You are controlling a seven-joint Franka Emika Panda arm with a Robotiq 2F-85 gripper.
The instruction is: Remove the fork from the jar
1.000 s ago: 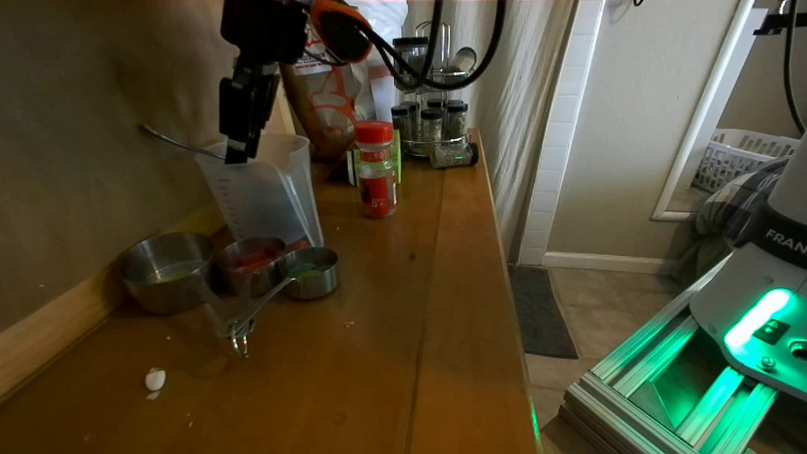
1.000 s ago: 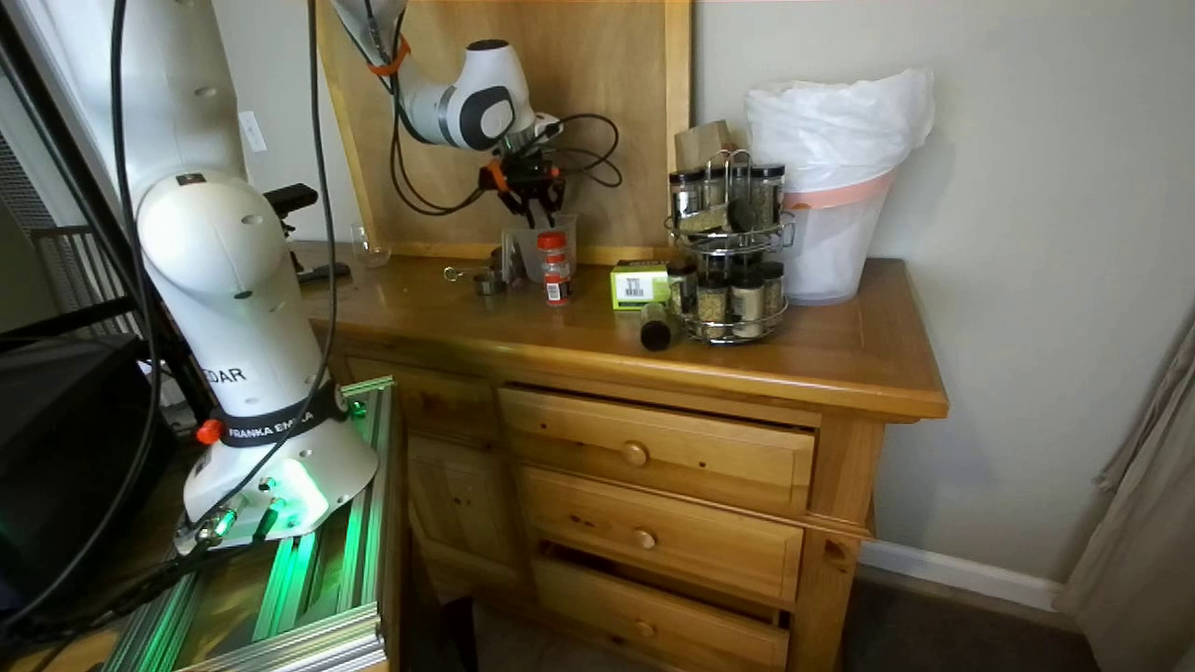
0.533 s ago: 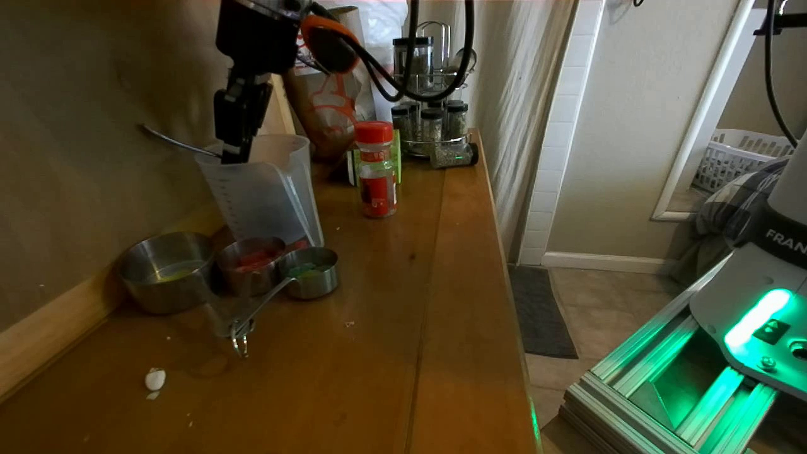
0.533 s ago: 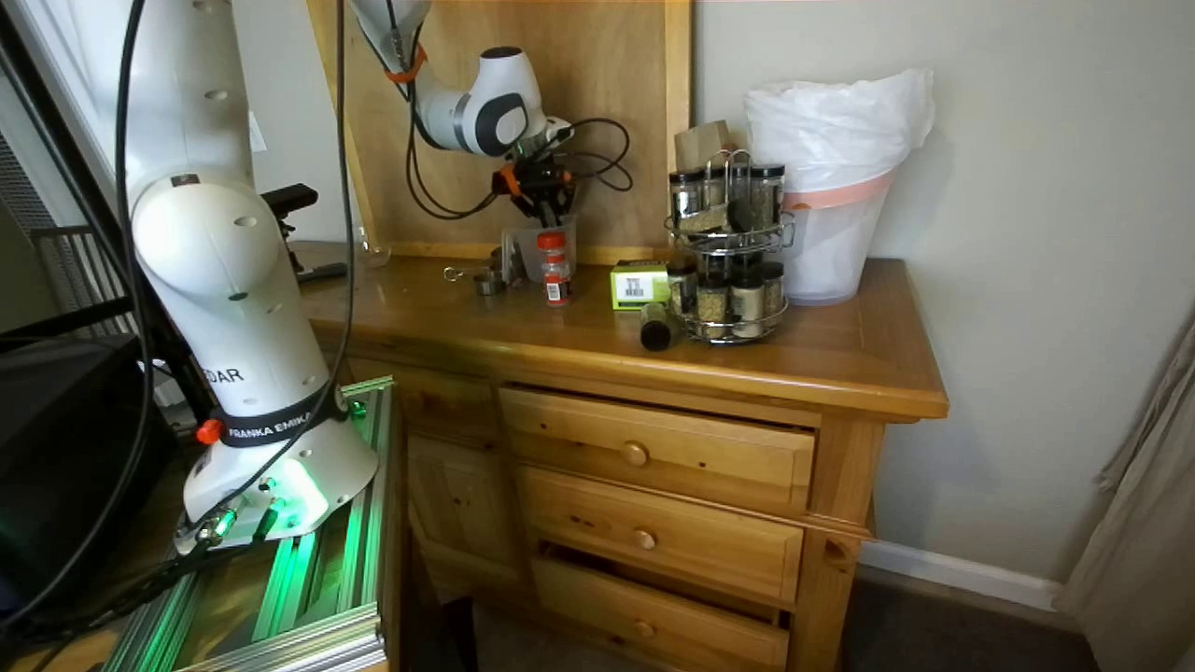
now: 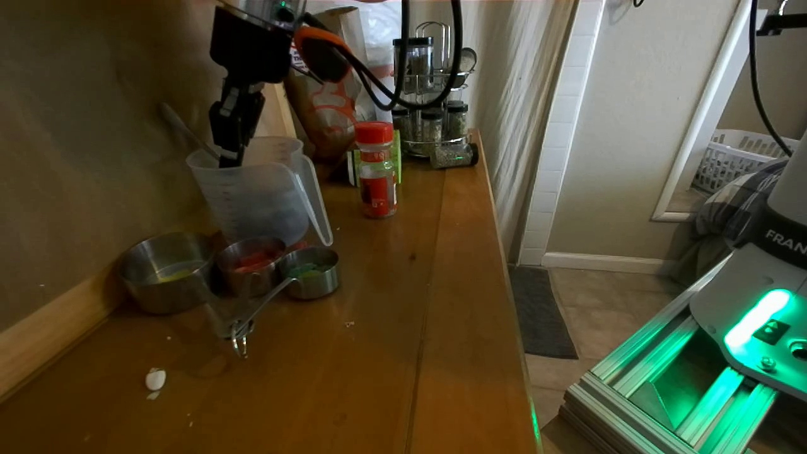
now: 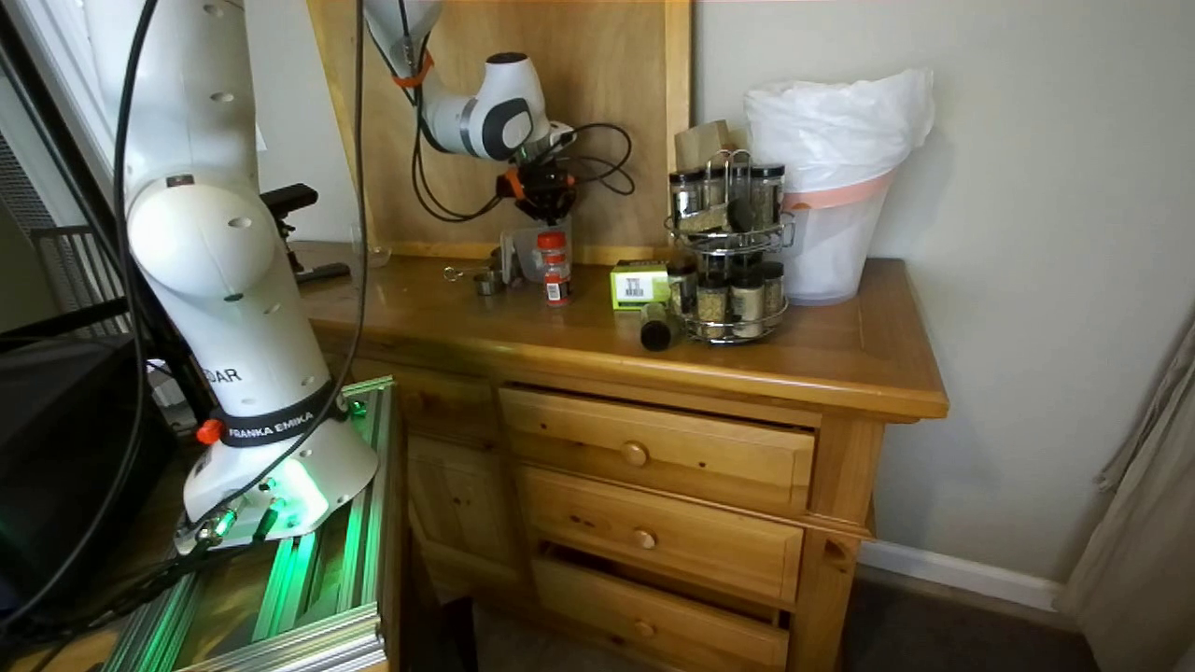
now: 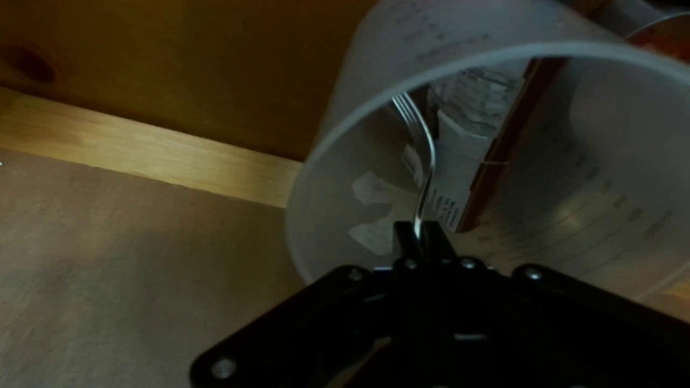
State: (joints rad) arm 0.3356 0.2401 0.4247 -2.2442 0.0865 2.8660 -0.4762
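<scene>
One wooden bench [image 6: 840,345] takes up more of the room than anything else I can see, and a white robot arm [image 6: 191,243] reaches in over it. Toward one end stands a white-lined bin [image 6: 831,243], with a wire rack [image 6: 738,334] of spice pots [image 6: 749,303] near it. Next in size comes the jar [image 5: 252,202], tall, cloudy and handled, standing on the bench. Black and pointing down, the tool [image 7: 418,231] is at the jar's mouth. Near the rack sits a green box [image 6: 639,283], and closer to the jar a red-capped bottle [image 5: 376,183] stands upright. Three metal cups [image 5: 164,293] crowd by the jar's foot, so part of its base is hidden from me; one shows red inside, another green. The fork [image 7: 431,159] is slimmer than any of these, and the tool's jaws are clamped together on its handle. The wrist view shows its tines down inside the jar, while in an exterior view the other end pokes up past the jaws at a slant; whether it touches the rim I can't make out. Last is a white scrap [image 5: 155,379] on the bench, too tiny to name.
</scene>
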